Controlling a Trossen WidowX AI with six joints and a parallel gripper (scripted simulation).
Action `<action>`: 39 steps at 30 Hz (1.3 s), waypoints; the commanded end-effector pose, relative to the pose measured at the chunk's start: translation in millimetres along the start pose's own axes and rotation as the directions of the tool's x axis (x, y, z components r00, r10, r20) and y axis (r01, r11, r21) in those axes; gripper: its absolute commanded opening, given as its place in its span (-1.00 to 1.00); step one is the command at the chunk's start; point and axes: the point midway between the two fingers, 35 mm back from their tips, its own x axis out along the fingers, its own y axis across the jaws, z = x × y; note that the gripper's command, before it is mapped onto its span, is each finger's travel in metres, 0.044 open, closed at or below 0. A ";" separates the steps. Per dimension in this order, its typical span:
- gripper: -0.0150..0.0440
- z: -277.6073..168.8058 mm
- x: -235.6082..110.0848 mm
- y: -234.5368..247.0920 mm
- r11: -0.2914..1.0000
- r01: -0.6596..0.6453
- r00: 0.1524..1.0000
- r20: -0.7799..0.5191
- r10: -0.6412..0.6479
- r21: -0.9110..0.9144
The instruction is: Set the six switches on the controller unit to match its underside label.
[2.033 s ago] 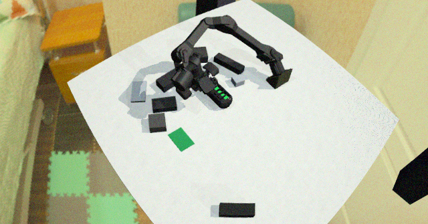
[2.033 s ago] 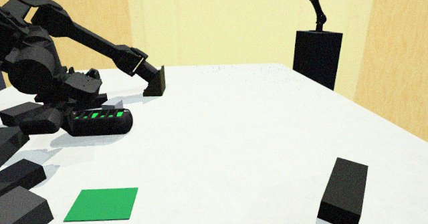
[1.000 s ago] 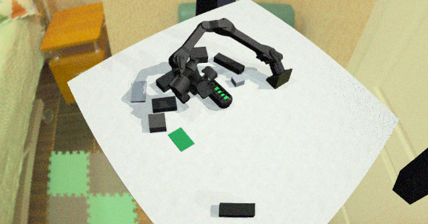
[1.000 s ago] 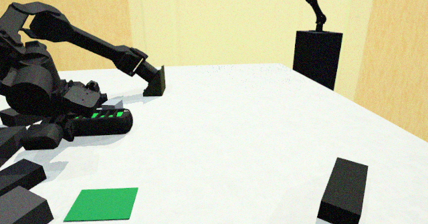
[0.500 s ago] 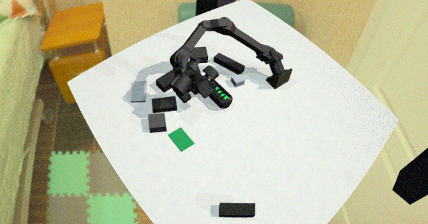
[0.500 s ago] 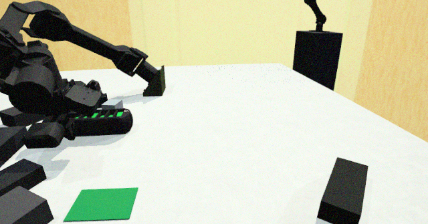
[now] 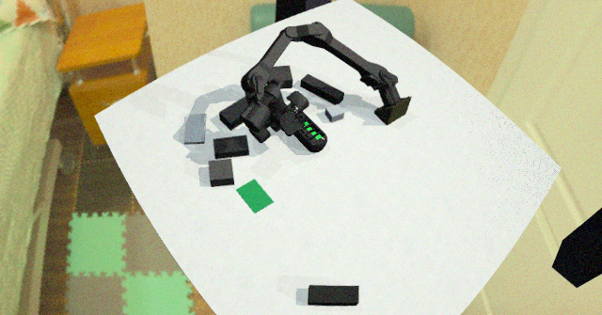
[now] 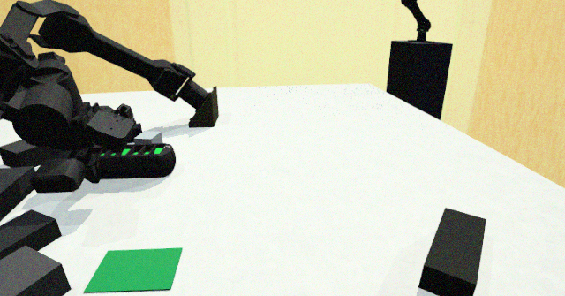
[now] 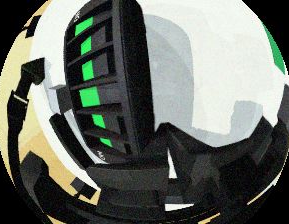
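Note:
The dark grey controller unit (image 7: 312, 142) (image 8: 137, 167) (image 9: 137, 75) looks flat on its base, switches up; its label is hidden underneath. In the wrist view, the green ends on the top and fourth rockers (image 9: 84, 25) (image 9: 89, 96) look wider; the other four look narrower. "ON" print shows by the top rocker. My gripper (image 7: 278, 126) (image 8: 94, 177) (image 9: 164, 126) is shut and holds nothing. Its fingertips are low, beside the unit's near long side towards one end. Whether they touch it cannot be told. The hand hides part of the unit in the top and exterior views.
A long black block (image 7: 322, 89) and a small grey block (image 7: 335, 113) lie behind the unit. Other blocks (image 7: 230, 147) (image 7: 221, 172) and a green square (image 7: 254, 196) (image 8: 134, 269) lie nearby. A black block (image 7: 333, 295) (image 8: 455, 247) is farther off. A dark wedge-shaped foot (image 7: 394, 110) stands right.

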 end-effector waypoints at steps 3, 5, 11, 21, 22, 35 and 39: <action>-0.49 1.7 3.7 8.8 1.000 -0.011 1.000 -0.001 0.011 -0.007; -0.49 1.7 4.3 11.1 1.000 -0.011 1.000 -0.001 0.011 -0.007; -0.49 1.5 6.3 18.0 1.000 -0.011 1.000 -0.001 0.011 -0.007; -0.49 1.5 9.8 29.8 1.000 -0.011 1.000 -0.001 0.011 -0.007; -0.49 1.5 10.2 31.0 1.000 -0.011 1.000 -0.001 0.011 -0.007; -0.49 2.0 15.4 46.9 1.000 -0.012 1.000 -0.001 0.012 -0.008; -0.49 2.3 17.1 51.7 1.000 -0.012 1.000 -0.001 0.012 -0.008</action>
